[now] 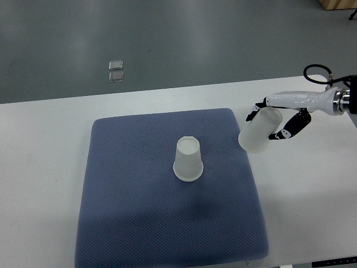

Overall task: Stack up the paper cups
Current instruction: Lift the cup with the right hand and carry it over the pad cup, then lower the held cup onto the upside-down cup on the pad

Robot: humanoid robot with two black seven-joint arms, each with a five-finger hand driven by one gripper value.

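A white paper cup (188, 160) stands upside down near the middle of the blue-grey mat (128, 212). My right hand (277, 123) comes in from the right edge and is shut on a second white paper cup (259, 132). It holds that cup tilted, mouth toward the lower left, above the mat's right edge. The held cup is up and to the right of the standing cup and apart from it. My left arm does not show.
The mat lies on a white table (312, 195). Grey floor lies beyond the table's far edge, with two small shiny squares (116, 71) on it. A black cable loop (317, 74) sits on my right forearm.
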